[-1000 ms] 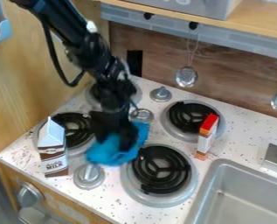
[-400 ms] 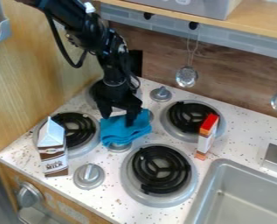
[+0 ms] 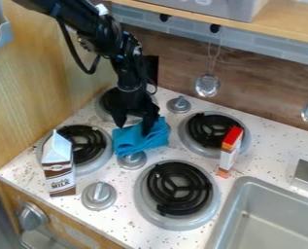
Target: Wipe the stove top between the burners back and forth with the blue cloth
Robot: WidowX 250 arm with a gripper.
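The black gripper (image 3: 134, 130) hangs down at the centre-left of the stovetop, in the camera view, its two fingers spread apart. Its fingertips are at the back part of a crumpled blue cloth (image 3: 141, 140), one at the left corner and one over the middle. The cloth lies between the left and right burners, just behind a silver knob (image 3: 132, 160). Whether the tips press on the cloth, I cannot tell.
A milk carton (image 3: 58, 165) stands at the left burner (image 3: 82, 146). A red-topped box (image 3: 229, 151) is by the back right burner (image 3: 214, 130). The front burner (image 3: 179, 188) and the sink (image 3: 270, 214) lie nearer the right front.
The cloth has moved back, away from the front knob, and sits more bunched. The gripper has moved back too; its fingers, blurred a second ago, now show apart.
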